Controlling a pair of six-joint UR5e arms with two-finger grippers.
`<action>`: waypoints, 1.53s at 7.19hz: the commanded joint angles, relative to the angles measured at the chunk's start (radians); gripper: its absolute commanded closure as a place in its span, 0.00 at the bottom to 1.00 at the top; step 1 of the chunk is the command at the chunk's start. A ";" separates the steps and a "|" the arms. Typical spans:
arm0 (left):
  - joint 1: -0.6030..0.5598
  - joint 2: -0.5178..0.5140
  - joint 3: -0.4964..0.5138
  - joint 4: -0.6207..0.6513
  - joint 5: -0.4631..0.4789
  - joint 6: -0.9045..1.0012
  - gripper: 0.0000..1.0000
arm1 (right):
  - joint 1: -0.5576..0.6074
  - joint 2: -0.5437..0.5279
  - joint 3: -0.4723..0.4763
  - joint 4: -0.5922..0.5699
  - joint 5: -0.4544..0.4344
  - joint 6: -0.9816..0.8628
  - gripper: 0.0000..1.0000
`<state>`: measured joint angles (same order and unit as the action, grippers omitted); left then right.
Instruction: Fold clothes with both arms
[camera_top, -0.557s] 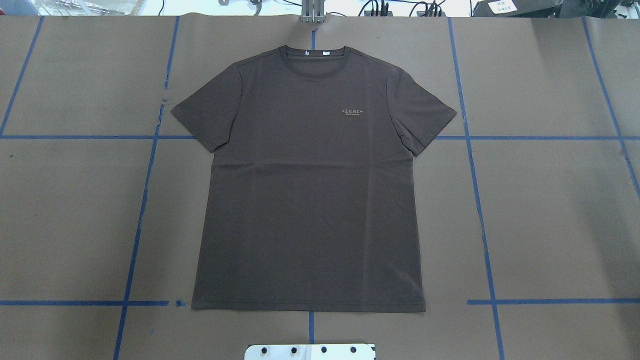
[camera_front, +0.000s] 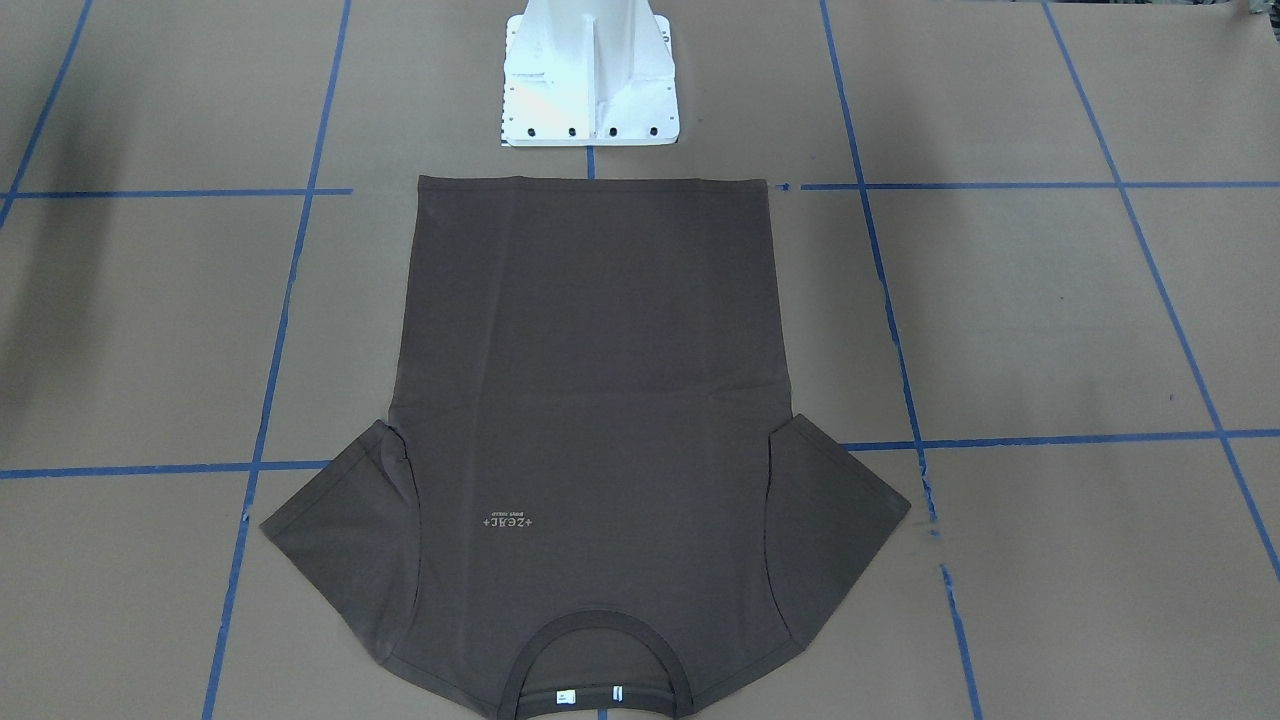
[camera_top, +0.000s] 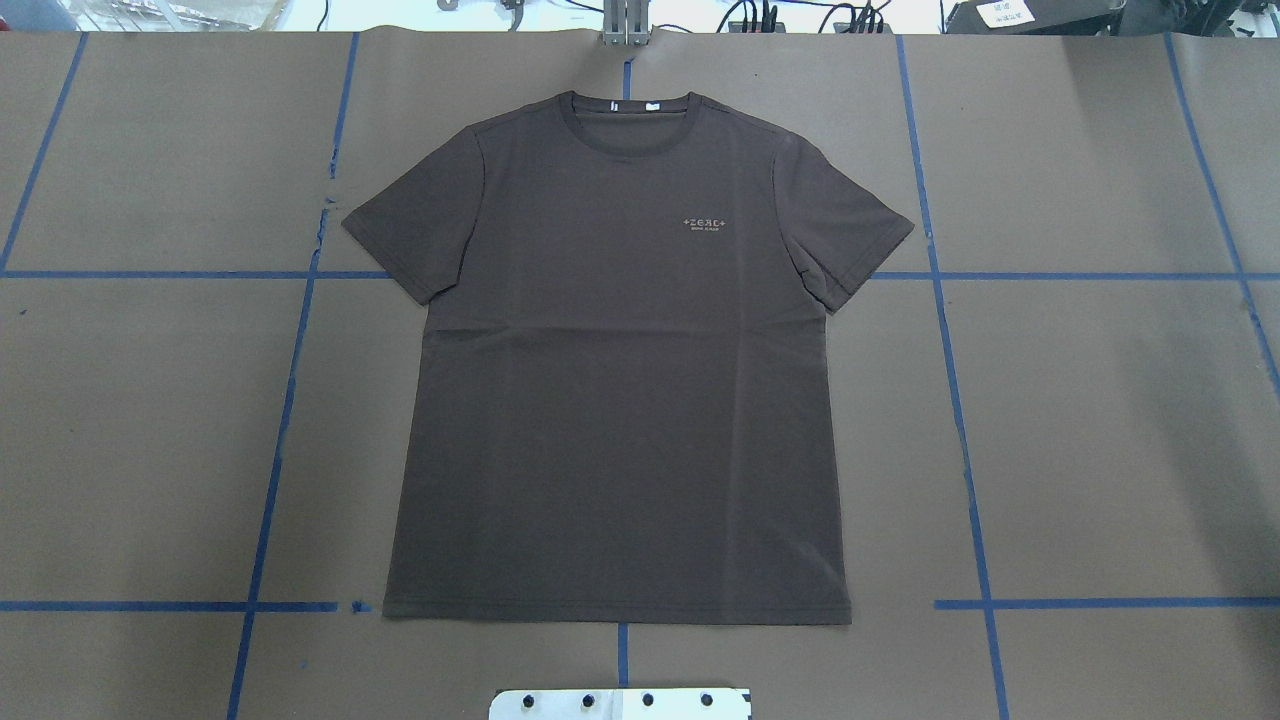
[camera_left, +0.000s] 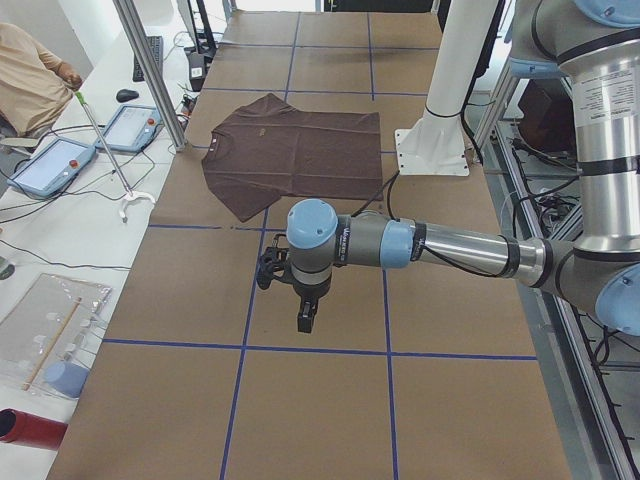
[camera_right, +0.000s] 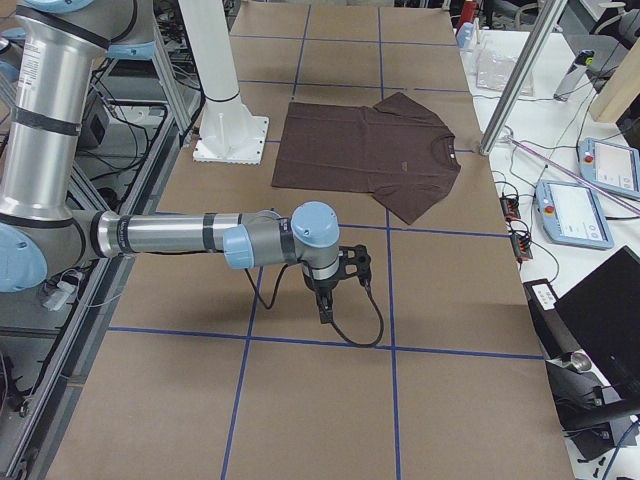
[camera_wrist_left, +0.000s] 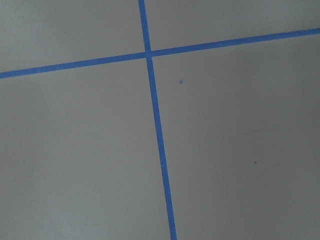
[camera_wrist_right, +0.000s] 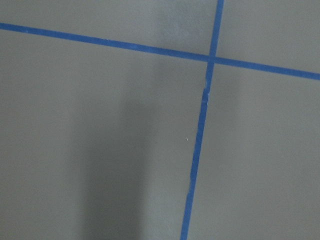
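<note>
Nothing has moved since the earlier overhead picture; the T-shirt (camera_top: 620, 400) lies in the same spot, with the same faint crease across its middle.

Landmark: white pedestal (camera_front: 590, 90) at the robot's edge of the bench (camera_top: 1100, 420). Bench is covered in brown paper, gridded with blue tape (camera_top: 960, 400).

Nearest the pedestal: hem (camera_top: 615, 615), straight, just in front of the pedestal plate and not touching it. Shirt is dark brown, spread flat, front up, centred on the pedestal.

Out to the pedestal's left: left arm (camera_left: 450, 248) reaches level over the bench, left claw (camera_left: 305, 318) pointing down over bare paper near a tape line, well apart from the shirt. Out to the pedestal's right: right arm (camera_right: 170, 235) does likewise, right claw (camera_right: 325, 310) down over bare paper. Both claws show only in the side views, so I cannot tell whether either is wide or narrow. Wrist views show only paper and tape crossings.

Farther from the pedestal: both sleeves (camera_top: 410, 230) splayed flat; small pale lettering (camera_top: 708, 224) on the chest, to the robot's right.

Farthest from the pedestal: ribbed collar (camera_top: 630, 125) with white neck tags (camera_top: 650, 105), near the bench's far edge. Beyond that edge, a person (camera_left: 30, 85) in a tan top.
</note>
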<state>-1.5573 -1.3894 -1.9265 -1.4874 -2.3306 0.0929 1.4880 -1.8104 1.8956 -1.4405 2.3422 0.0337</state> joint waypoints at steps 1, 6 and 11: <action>0.002 -0.103 -0.003 -0.014 0.039 -0.005 0.00 | -0.002 0.114 0.000 0.000 0.012 0.005 0.00; 0.002 -0.238 0.103 -0.496 0.045 -0.036 0.00 | -0.011 0.218 -0.099 0.278 -0.007 0.060 0.00; 0.002 -0.238 0.087 -0.496 0.045 -0.036 0.00 | -0.499 0.563 -0.320 0.532 -0.423 0.867 0.03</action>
<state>-1.5554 -1.6267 -1.8371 -1.9832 -2.2856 0.0568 1.1141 -1.3293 1.6528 -0.9829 2.0620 0.7332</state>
